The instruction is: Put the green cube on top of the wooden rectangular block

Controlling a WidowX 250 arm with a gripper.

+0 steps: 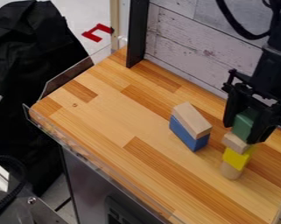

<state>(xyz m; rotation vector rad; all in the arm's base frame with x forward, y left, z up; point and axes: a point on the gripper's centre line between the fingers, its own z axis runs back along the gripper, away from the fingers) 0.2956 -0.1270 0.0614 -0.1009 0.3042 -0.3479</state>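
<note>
Black fingers hold the green cube by opposite flat sides, a sound grip for something probably light, stiff and a little slippery, at the right, on or just above a wooden rectangular block.

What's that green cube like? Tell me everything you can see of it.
The green cube is a plain, dark green block with flat faces and straight edges, possibly painted wood. It sits near the right side, between the fingers of the black gripper, which appear to grip it. Its bottom seems to meet the pale wooden block beneath.
</note>
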